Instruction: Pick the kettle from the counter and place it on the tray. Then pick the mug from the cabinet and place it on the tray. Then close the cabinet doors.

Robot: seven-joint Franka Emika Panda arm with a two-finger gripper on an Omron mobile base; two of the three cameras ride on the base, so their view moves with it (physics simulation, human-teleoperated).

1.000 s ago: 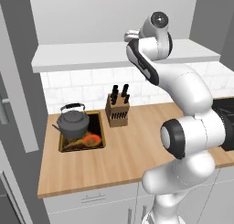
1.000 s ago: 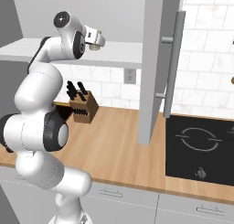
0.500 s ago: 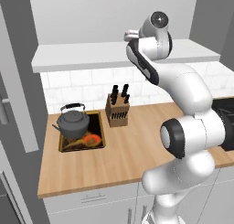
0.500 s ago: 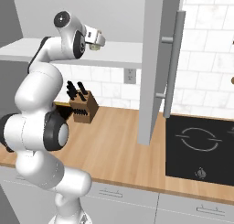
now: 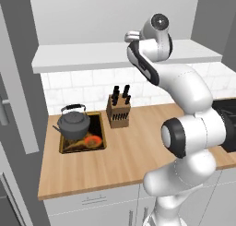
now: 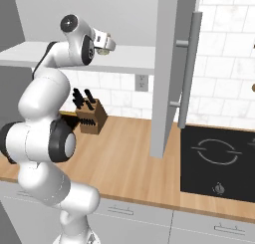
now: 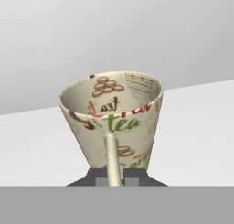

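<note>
**Currently: kettle placed, mug in the grasp, doors open**

Status, from the left end of the counter rightward:

1. The tray lies near the counter's left end, toward the back wall. The kettle sits on the tray's rear half, handle arched upright. Judgement: the first step is complete.
2. A knife block stands just beside the tray, on its right, at the counter's rear edge. It is not part of the task.
3. The gripper is raised to the level of the cabinet's white base. In the hand view the mug stands directly ahead of the dark finger tips, with its handle running down between them. The gripper appears closed on that handle. Judgement: the mug pick is in hand; carrying it to the tray remains.
4. One of the cabinet doors hangs open toward the counter's right part, its bar handle vertical. Closing the doors remains.

Limits of observation:

- In the left base view the arm hides the gripper and the mug.
- In the right base view the mug is a small beige shape at the hand; whether it rests on the cabinet base or is lifted cannot be told.
- The finger tips are visible near the bottom of the hand view, but contact with the handle is inferred.
- The cabinet's inside is only partly in frame.
</note>
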